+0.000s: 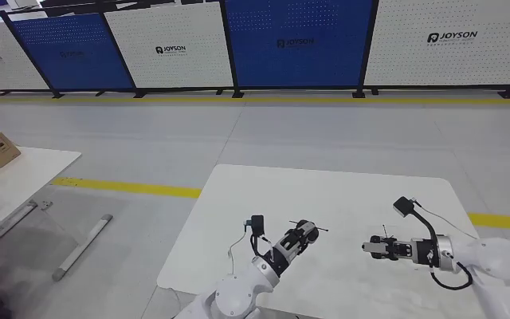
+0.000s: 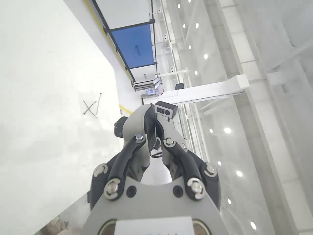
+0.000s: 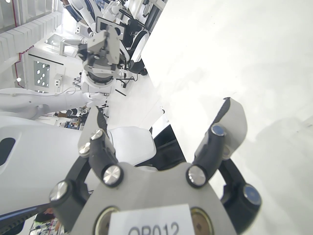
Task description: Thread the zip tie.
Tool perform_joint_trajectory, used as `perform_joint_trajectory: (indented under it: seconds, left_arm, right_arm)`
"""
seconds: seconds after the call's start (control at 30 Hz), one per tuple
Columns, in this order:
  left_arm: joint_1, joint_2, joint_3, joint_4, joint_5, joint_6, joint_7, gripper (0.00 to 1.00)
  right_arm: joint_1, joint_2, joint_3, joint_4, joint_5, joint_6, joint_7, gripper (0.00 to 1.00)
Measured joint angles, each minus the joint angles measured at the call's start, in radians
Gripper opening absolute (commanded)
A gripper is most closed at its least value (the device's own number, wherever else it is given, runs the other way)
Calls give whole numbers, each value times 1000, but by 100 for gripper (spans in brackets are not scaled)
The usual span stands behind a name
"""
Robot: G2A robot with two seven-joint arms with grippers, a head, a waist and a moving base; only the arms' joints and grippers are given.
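On the white table [image 1: 343,191], ahead of the left pincer [image 2: 152,116], a few black zip ties [image 2: 89,108] lie crossed. That pincer is pressed together; the right pincer [image 3: 161,106], facing it, stands spread wide.

Dark logo print stood on the white pegboard panels [image 1: 175,36], fainter on the blue panels [image 1: 295,24]. A white label [image 3: 151,218] bearing a cut-off code sat on the right arm's grey plate [image 3: 156,179].

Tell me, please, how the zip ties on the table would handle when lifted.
The zip ties look very thin, so probably light but fairly stiff. Lying crossed on the smooth table, they may slide or snag together.
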Motion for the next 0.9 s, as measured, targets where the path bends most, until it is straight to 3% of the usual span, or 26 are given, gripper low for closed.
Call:
perform_joint_trajectory:
  seconds: [0.13,0.5,0.73,0.9]
  left_arm:
    - [-18,-6,12,51,-2,-11,2,0]
    - [-17,-7,12,53,-4,-17,2,0]
    - [-17,-7,12,53,-4,-17,2,0]
    - [-17,-7,12,53,-4,-17,2,0]
  right_arm:
    - [0,0,0,0,0,0,0,100]
    - [8,2,-6,-25,-30,15,5,100]
    - [126,25,-69,-52,-176,149,39,100]
    - [257,53,-227,-13,-272,257,39,100]
